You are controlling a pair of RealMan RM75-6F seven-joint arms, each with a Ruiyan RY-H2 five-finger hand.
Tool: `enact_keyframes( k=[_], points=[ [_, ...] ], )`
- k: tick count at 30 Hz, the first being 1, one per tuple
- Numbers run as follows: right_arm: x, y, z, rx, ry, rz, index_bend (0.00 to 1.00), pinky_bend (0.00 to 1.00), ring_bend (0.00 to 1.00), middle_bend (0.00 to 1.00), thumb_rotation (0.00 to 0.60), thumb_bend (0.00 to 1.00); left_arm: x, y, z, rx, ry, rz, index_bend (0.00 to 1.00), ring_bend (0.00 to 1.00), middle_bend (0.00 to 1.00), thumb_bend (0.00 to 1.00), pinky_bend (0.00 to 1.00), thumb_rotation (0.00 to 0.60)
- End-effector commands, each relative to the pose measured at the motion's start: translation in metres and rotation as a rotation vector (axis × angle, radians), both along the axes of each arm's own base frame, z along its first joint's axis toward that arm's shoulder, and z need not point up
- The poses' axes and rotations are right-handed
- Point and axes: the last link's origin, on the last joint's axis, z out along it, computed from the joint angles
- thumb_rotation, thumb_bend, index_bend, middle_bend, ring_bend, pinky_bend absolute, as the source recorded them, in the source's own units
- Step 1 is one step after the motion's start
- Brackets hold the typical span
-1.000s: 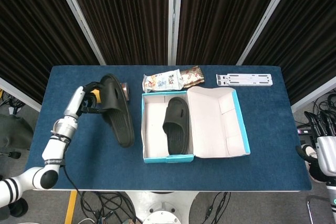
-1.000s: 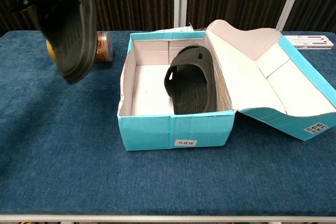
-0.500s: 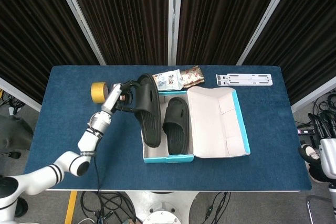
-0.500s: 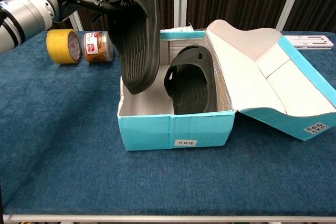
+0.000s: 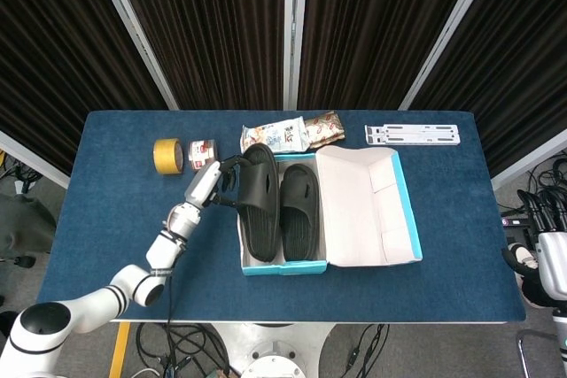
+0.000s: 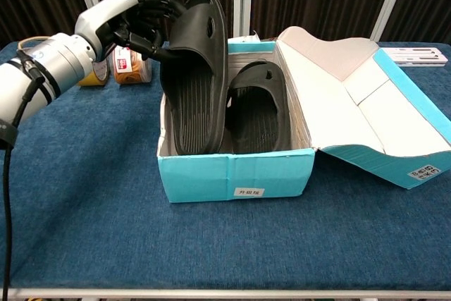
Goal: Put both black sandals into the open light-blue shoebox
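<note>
The open light-blue shoebox (image 5: 269, 266) (image 6: 236, 177) sits mid-table, its lid (image 5: 365, 205) folded out to the right. One black sandal (image 5: 299, 209) (image 6: 259, 107) lies in the box's right half. My left hand (image 5: 205, 185) (image 6: 123, 22) grips the strap end of the second black sandal (image 5: 258, 205) (image 6: 195, 82). This sandal stands tilted, footbed towards the chest camera, with its lower end down inside the box's left half. My right hand (image 5: 551, 254) hangs off the table's right edge, holding nothing; its fingers are too small to read.
A yellow tape roll (image 5: 166, 156) and a small jar (image 5: 202, 150) (image 6: 131, 65) stand behind my left hand. Snack packets (image 5: 291, 135) lie behind the box. A white bracket (image 5: 413, 135) lies at the back right.
My left hand has carried the second sandal rightward from the table's left side and lowered its end into the box's left half. The right hand has stayed put.
</note>
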Motion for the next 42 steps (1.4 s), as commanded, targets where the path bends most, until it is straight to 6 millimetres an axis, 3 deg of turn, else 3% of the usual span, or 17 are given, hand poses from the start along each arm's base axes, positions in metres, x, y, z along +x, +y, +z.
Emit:
enact_keyframes(
  k=[1,6,25,29,31,35,38,42],
  points=[
    [0.000,0.000,0.000,0.002,-0.001,0.000,0.01,0.12,0.02,0.13,0.600,0.11,-0.002,-0.002,-0.006,-0.078,-0.006,0.053,0.48,0.70,0.46,0.05,0.72,0.600],
    [-0.001,0.000,0.000,0.001,-0.001,-0.003,0.01,0.12,0.02,0.13,0.600,0.11,-0.005,-0.002,-0.008,-0.129,0.022,0.100,0.47,0.71,0.47,0.05,0.66,0.600],
    [-0.001,0.000,0.000,0.003,-0.005,-0.005,0.01,0.12,0.02,0.13,0.600,0.11,-0.005,-0.007,-0.032,-0.232,0.212,0.127,0.42,0.72,0.47,0.04,0.66,0.600],
    [-0.002,0.001,0.001,0.001,-0.006,-0.008,0.01,0.12,0.02,0.13,0.600,0.11,-0.005,-0.009,-0.034,-0.240,0.257,0.117,0.35,0.70,0.42,0.04,0.63,0.600],
    [-0.003,0.002,0.001,-0.001,-0.007,-0.009,0.01,0.12,0.02,0.13,0.600,0.11,-0.003,-0.011,-0.033,-0.243,0.277,0.099,0.28,0.62,0.35,0.04,0.60,0.600],
    [-0.003,0.002,0.002,-0.001,-0.009,-0.006,0.01,0.12,0.02,0.13,0.600,0.11,0.001,-0.014,-0.026,-0.183,0.362,0.024,0.17,0.17,0.16,0.04,0.50,0.600],
    [-0.004,0.003,0.002,-0.002,-0.012,-0.006,0.01,0.12,0.02,0.13,0.600,0.11,0.006,-0.016,-0.019,-0.126,0.419,-0.023,0.16,0.08,0.11,0.04,0.43,0.600],
    [-0.004,0.005,0.003,-0.005,-0.015,-0.005,0.01,0.13,0.02,0.13,0.600,0.12,0.013,-0.020,-0.005,-0.108,0.479,-0.075,0.15,0.06,0.10,0.04,0.39,0.600]
  ],
)
